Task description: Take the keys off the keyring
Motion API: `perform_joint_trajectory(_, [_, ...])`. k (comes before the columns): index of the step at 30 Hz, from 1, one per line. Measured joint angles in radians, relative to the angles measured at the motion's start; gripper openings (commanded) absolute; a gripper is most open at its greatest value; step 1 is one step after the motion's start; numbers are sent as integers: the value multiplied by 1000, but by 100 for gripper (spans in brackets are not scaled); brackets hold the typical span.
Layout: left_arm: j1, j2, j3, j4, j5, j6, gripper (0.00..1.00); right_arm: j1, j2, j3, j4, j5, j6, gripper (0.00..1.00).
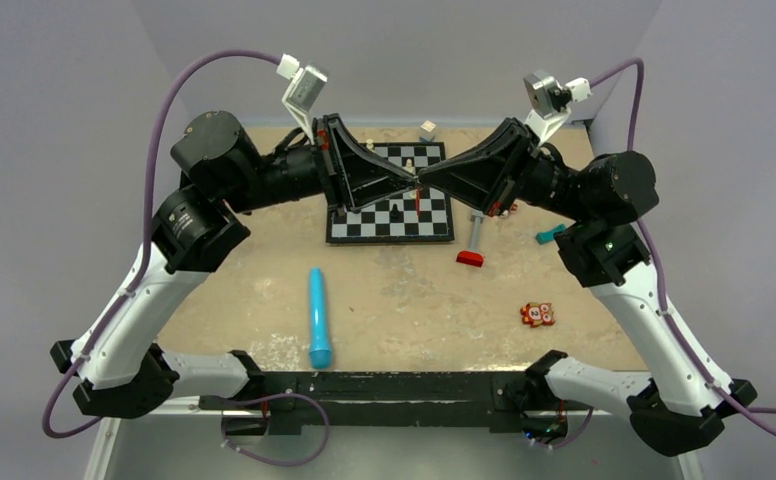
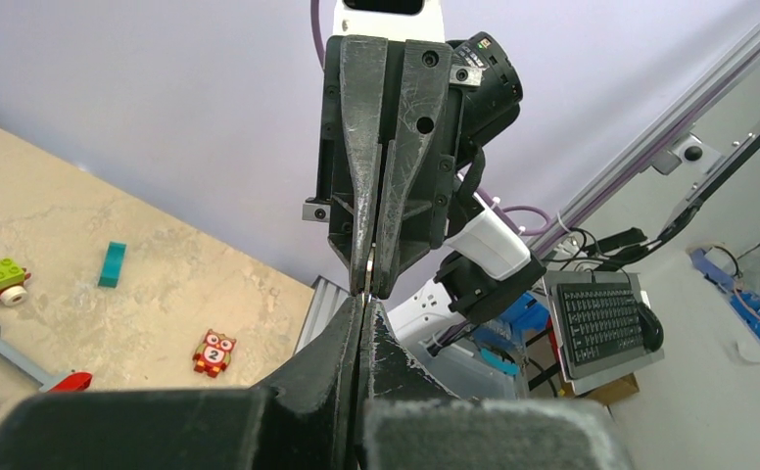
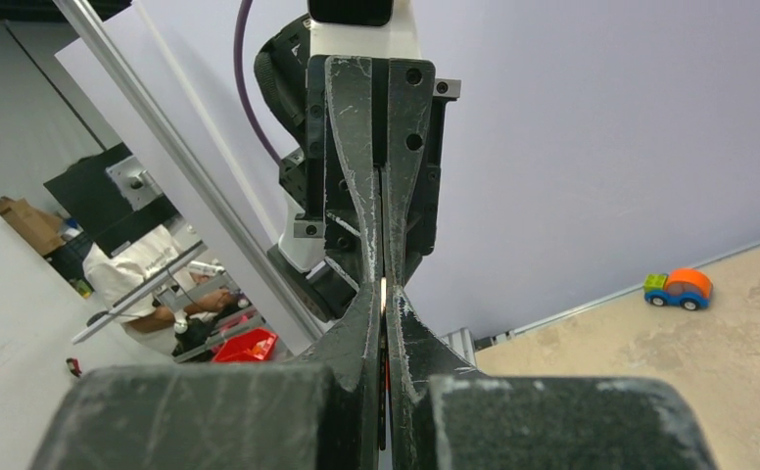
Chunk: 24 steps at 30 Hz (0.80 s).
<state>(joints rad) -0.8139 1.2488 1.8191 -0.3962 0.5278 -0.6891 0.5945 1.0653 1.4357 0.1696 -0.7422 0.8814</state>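
Note:
My left gripper [image 1: 410,178] and right gripper [image 1: 427,178] meet tip to tip in the air above the chessboard [image 1: 364,222], both shut. A sliver of silver metal [image 2: 369,293], seemingly a key, shows at the left gripper's [image 2: 366,299] tips, right against the right gripper's [image 2: 374,286] tips. In the right wrist view, a thin red edge of the keyring tag [image 3: 386,377] sits between the right gripper's [image 3: 384,296] jaws, with a pale metal glint at the tips. From above, a short red strip of the keyring [image 1: 417,203] hangs under the meeting point. The ring itself is hidden.
A blue cylinder [image 1: 319,318] lies near the front. A grey-handled red-headed toy [image 1: 472,250], a teal piece [image 1: 549,235] and an orange owl toy marked 2 [image 1: 536,314] lie to the right. A white cube [image 1: 427,130] sits behind the board.

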Motion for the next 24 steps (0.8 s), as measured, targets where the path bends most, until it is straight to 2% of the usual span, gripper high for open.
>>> perform_joint_trajectory(24, [-18,-74,-119,73,-155,-26,0,1,13,-21,19,39,18,0])
